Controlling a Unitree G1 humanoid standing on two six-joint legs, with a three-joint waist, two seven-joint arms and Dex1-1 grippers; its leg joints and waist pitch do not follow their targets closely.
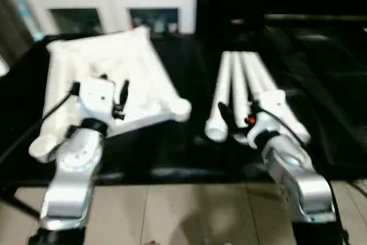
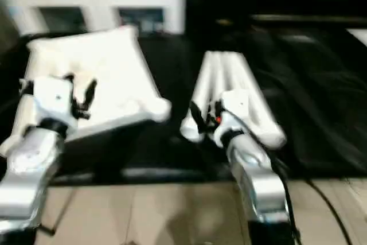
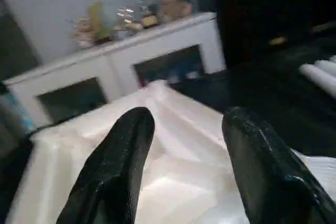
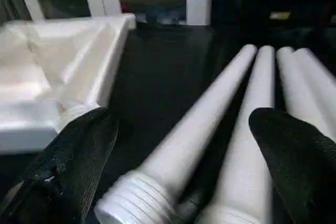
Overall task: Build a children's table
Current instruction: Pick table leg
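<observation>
Children's table (image 1: 137, 78), unassembled: legs (image 4: 210, 129) light, stiff, slick; I'd grip mid-shaft. Left gripper (image 3: 184, 166), right gripper (image 4: 178, 171) both open, empty.

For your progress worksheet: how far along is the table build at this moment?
Done: only the laying out. The tabletop lies underside up, the four legs side by side next to it. In hand: nothing; the right gripper is open above the legs, the left gripper open above the top. Left: fitting all four legs.
</observation>
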